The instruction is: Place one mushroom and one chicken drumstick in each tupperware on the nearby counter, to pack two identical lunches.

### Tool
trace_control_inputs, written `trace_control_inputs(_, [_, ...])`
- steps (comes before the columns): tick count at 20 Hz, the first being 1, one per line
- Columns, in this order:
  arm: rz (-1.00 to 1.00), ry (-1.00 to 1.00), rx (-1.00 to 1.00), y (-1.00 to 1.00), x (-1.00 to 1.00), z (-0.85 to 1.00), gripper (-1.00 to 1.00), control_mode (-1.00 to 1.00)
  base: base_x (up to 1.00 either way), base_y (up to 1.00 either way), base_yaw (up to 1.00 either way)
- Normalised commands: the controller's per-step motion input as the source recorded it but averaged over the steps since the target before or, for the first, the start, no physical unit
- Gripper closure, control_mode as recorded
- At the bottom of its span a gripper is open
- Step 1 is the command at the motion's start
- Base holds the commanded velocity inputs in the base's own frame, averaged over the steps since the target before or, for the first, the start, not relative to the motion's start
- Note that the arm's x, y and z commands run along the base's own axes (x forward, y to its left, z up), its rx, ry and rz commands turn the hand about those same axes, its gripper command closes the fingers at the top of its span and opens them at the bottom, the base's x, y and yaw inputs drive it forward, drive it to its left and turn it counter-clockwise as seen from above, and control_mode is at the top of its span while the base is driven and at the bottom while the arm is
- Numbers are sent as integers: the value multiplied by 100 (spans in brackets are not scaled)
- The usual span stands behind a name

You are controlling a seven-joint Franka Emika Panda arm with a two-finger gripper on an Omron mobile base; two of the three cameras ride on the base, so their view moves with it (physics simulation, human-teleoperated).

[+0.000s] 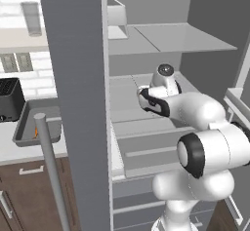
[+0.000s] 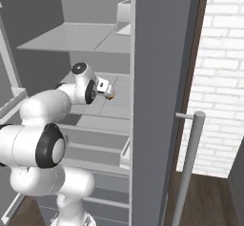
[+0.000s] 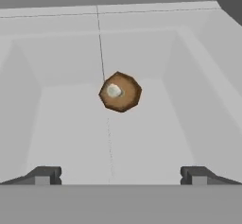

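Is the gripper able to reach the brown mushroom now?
Probably yes. The gripper is open and faces the mushroom, which lies alone on the pale floor ahead, with nothing between.

Mushroom: matt brown cap, pale spot at 10 o'clock. Shelf: smooth matt grey. Arm: glossy white shell. Cabinets: dark brown wood. Handle: smooth grey bar.

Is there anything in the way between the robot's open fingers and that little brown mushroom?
No, nothing visible is in the way. In the hand view the open gripper points straight at the brown mushroom, which sits alone on the pale grey shelf floor, with bare floor between the fingertips and it.
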Motion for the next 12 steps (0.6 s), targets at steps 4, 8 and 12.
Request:
trace_control_inputs(4, [0,0,-1,-11,42,-29,-100,-100,0,0,0])
trace_control_inputs(8, [0,2,0,-1,53,-12,-100,-100,0,0,0])
trace_control_inputs(12, [0,4,0,-2,56,-11,-100,-100,0,0,0])
